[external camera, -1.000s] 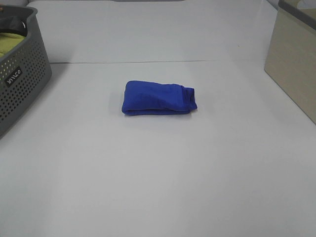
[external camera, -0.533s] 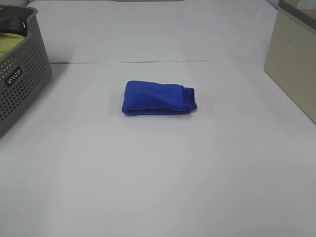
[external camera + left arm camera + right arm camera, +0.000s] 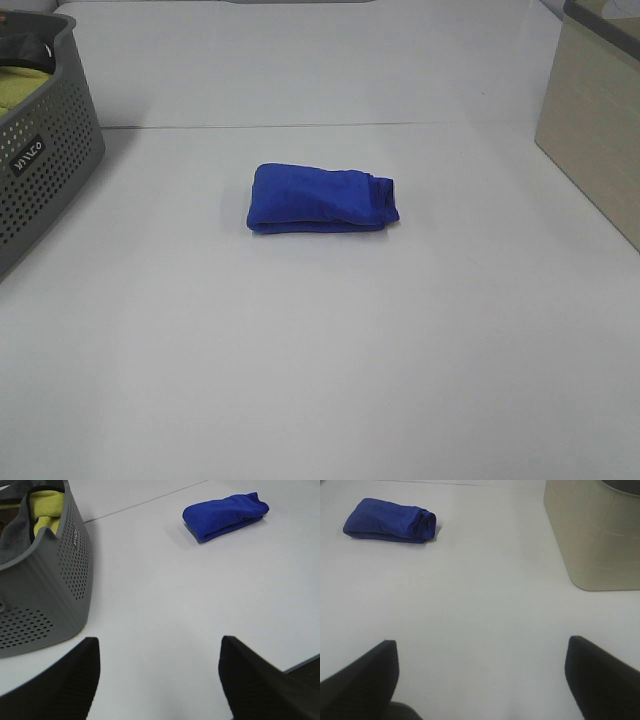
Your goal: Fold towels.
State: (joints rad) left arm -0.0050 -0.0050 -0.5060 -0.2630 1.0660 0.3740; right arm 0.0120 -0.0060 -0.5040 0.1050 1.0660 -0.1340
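A royal-blue towel (image 3: 322, 199) lies folded into a compact bundle on the white table, a little behind the middle. It also shows far off in the left wrist view as the towel (image 3: 226, 516) and in the right wrist view as the towel (image 3: 390, 520). My left gripper (image 3: 159, 672) is open, its dark fingers (image 3: 60, 685) wide apart over bare table near the grey basket. My right gripper (image 3: 482, 677) is open too, with nothing between its fingers (image 3: 602, 675). Neither arm appears in the exterior high view.
A grey perforated basket (image 3: 45, 150) stands at the left edge with a yellow-green cloth (image 3: 45, 507) inside. A beige bin (image 3: 595, 120) stands at the right edge; it is the beige bin (image 3: 592, 535) in the right wrist view.
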